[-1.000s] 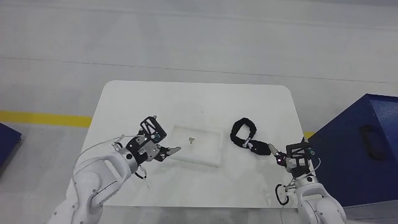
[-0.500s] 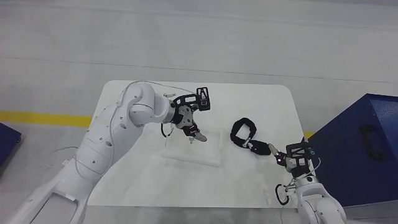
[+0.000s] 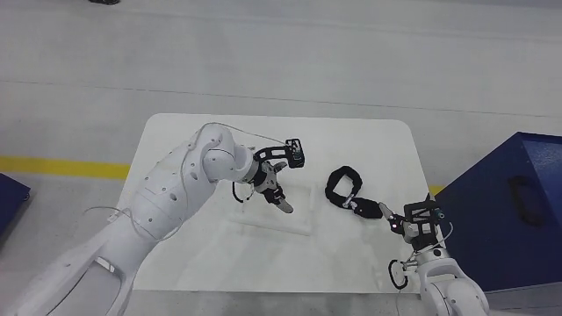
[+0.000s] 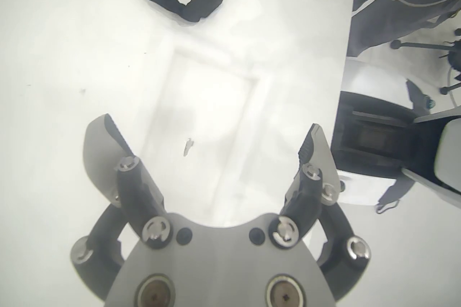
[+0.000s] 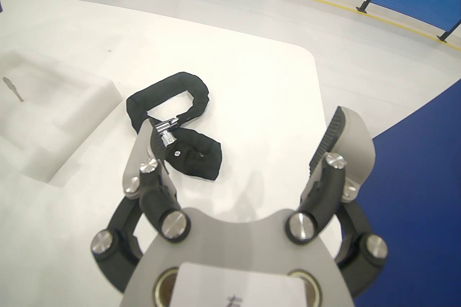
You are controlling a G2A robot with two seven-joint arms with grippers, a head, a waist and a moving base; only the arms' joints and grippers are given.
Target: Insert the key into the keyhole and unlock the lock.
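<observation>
Key [image 4: 187, 147] lies flat in tray [image 4: 252, 78] at middle of desk [image 3: 193, 140]. Lock [image 3: 344, 190], black sleeved chain, rests on desk just beside tray, toward right edge; metal cylinder exposed. Left fingers [image 4: 104, 139] spread wide, empty, above tray, over key. Right fingers [image 5: 351, 135] spread wide, empty, near front right corner, close to lock.

White rounded shells cover the left arm [image 3: 176, 197], with a dark cable [image 3: 234, 193] looped at its wrist. The left gripper [image 4: 207, 132] and right gripper [image 5: 245, 121] have grey plates, black links and silver screws.
</observation>
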